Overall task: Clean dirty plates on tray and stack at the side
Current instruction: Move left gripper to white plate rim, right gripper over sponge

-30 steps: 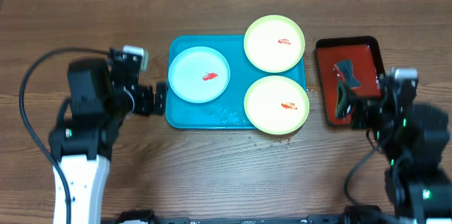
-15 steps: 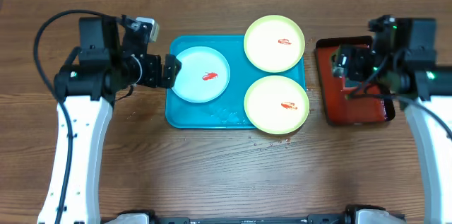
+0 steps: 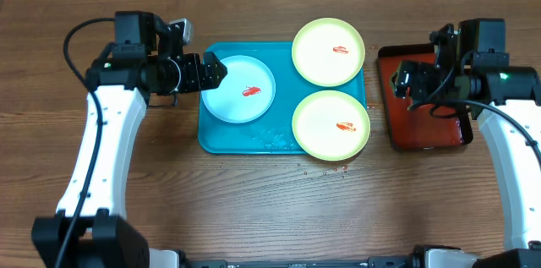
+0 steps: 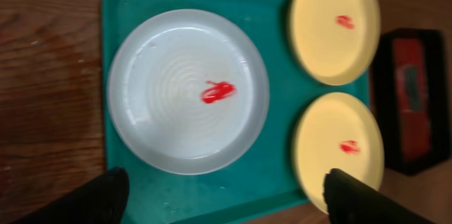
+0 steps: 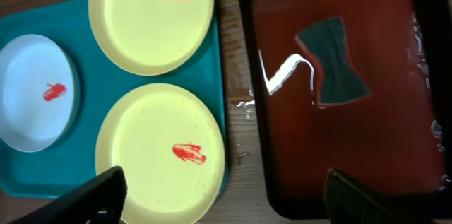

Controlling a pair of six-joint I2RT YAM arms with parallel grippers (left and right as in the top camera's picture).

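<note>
Three plates [image 3: 240, 90] on the tray [image 3: 254, 138], smaller tray [image 3: 433, 130] right of it

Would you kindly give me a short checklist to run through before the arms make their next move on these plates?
1. Left gripper open and empty: ok.
2. Right gripper open and empty: ok.
3. Dark pad lies free in the red tray: ok.
4. Pale plate, upper yellow plate and lower yellow plate not overlapping: ok.
5. Plates clean: not ok, each carries a red smear.
6. Plates fully inside the teal tray: not ok, both yellow ones overhang its rim.
</note>
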